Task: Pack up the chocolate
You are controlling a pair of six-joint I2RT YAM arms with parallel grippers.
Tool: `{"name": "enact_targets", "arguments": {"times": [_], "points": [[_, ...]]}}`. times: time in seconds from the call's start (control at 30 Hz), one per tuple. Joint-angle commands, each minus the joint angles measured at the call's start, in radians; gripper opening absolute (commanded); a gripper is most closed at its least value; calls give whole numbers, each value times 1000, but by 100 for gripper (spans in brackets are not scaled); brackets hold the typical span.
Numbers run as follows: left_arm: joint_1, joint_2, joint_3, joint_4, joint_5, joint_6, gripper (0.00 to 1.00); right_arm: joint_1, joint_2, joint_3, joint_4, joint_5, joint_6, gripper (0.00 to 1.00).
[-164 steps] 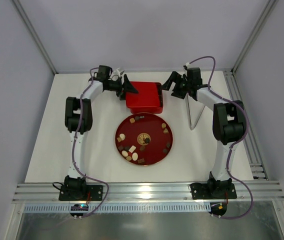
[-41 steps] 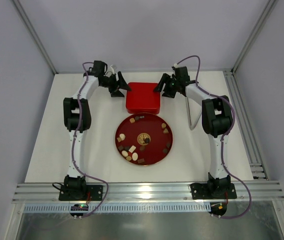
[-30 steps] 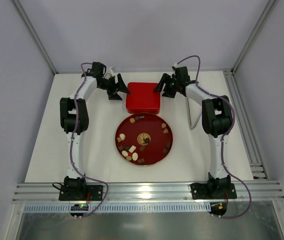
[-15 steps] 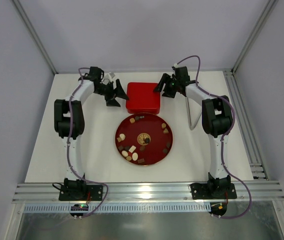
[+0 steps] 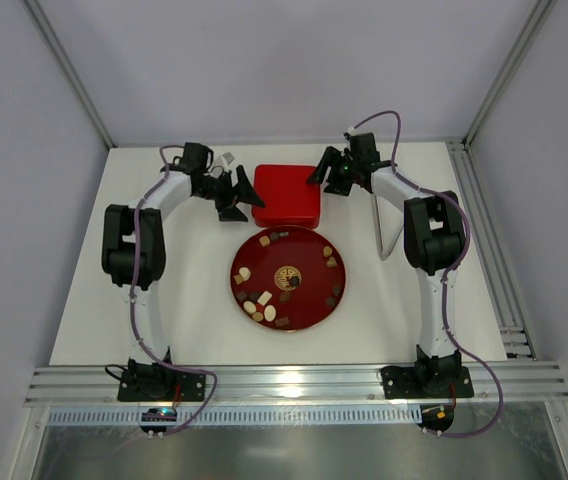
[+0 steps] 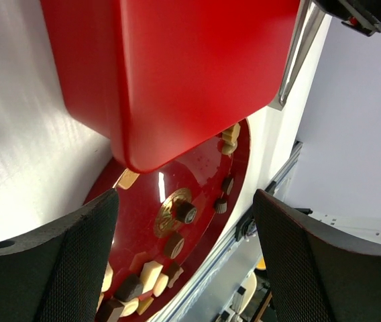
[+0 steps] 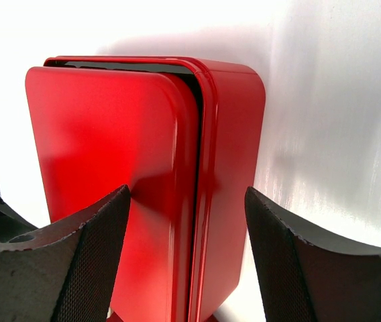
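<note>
White table [image 5: 94,300] with a red box [image 5: 287,195] toward the back and a round red plate [image 5: 309,262] just in front of it. The left gripper [image 5: 236,194] sits just left of the box, jaws wide apart and empty; the right gripper [image 5: 324,174] is at the box's far right corner, jaws part shut, gripping the box's edge. The chocolate [image 5: 264,299], dark, tan and cream pieces, lies scattered on the plate.

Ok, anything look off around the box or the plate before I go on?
The red box's lid sits askew on its base: the right wrist view shows a dark gap along two of its edges, with the base's rim exposed. The chocolate all lies on the red plate; none spilled.
</note>
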Motion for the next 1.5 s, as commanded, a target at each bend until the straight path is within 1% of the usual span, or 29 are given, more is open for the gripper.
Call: {"name": "enact_targets", "arguments": {"times": [0.0, 0.27, 0.83, 0.93, 0.97, 1.0, 1.07, 1.1, 1.13, 1.2, 1.27, 1.33, 1.37, 1.4, 1.47], "points": [[-15, -46, -3, 94, 18, -50, 80, 5, -6, 25, 36, 12, 7, 70], [-27, -17, 9, 134, 15, -91, 79, 5, -7, 22, 42, 9, 7, 70], [-39, -29, -14, 106, -5, -62, 79, 5, -4, 23, 45, 7, 9, 70], [-39, -34, -22, 98, -8, -56, 78, 5, -4, 25, 44, 7, 9, 70], [-39, -36, -23, 97, -6, -56, 76, 3, -3, 25, 45, 7, 11, 70], [-39, -36, -25, 97, -8, -54, 72, 5, -4, 25, 44, 7, 9, 70], [-39, -37, -28, 94, -8, -53, 71, 5, -1, 25, 45, 7, 11, 70], [-41, -34, -28, 91, -9, -53, 64, 5, -3, 25, 45, 7, 11, 70], [-39, -34, -31, 89, -11, -51, 62, 5, -3, 25, 45, 7, 11, 71], [-41, -36, -35, 88, -9, -48, 61, 5, -3, 25, 44, 7, 11, 70], [-41, -39, -41, 83, -14, -44, 56, 5, -1, 25, 44, 7, 12, 71], [-41, -43, -46, 80, -17, -39, 54, 5, 0, 25, 44, 6, 12, 70], [-39, -45, -51, 77, -20, -39, 45, 5, 0, 25, 45, 6, 11, 70], [-41, -46, -54, 75, -22, -33, 43, 5, 0, 25, 44, 6, 12, 70], [-41, -52, -64, 68, -29, -28, 44, 5, 0, 23, 45, 6, 11, 70]]}}
